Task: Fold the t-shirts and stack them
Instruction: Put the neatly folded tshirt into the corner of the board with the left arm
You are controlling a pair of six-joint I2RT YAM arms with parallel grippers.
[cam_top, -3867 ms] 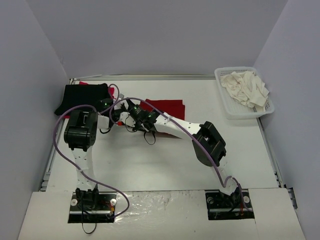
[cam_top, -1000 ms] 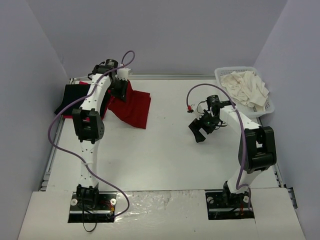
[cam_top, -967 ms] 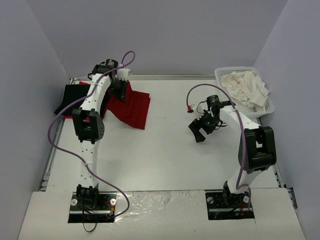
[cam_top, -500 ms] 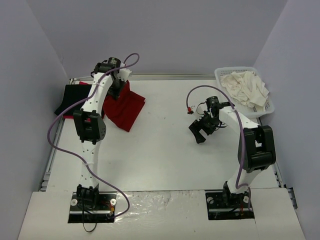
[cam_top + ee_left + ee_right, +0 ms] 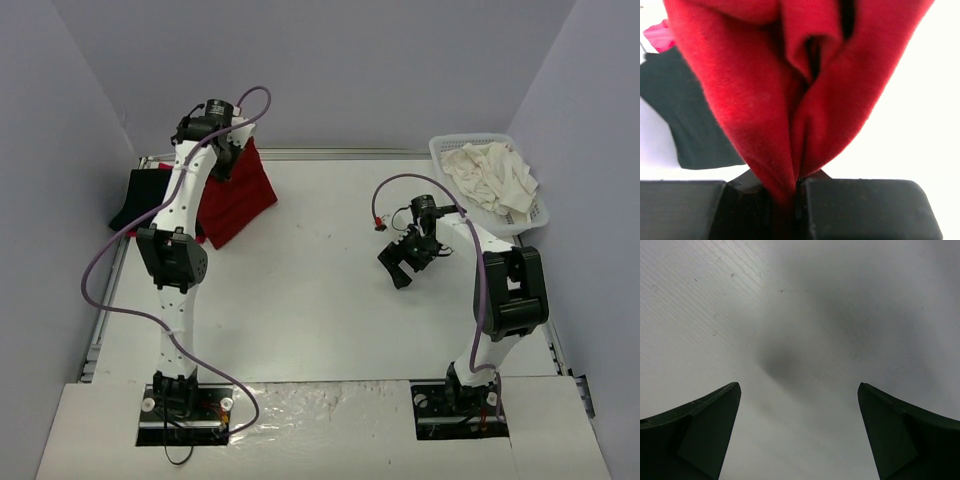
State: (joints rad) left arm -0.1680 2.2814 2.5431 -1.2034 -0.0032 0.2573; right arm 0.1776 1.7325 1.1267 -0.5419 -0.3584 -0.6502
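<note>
Dark red t-shirt (image 5: pixel 750 100), soft, perhaps knit, pinched in left end effector (image 5: pixel 797 196); right end effector (image 5: pixel 797 387) wide.

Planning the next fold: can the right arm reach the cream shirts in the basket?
Probably yes: the right arm, jaws open and empty, is near the basket, where the cream-white shirts lie uncovered.

Soft matt cloth of the dark red t-shirt (image 5: pixel 745 105), matt black plastic left claw (image 5: pixel 797 205), smooth table (image 5: pixel 805 300)
</note>
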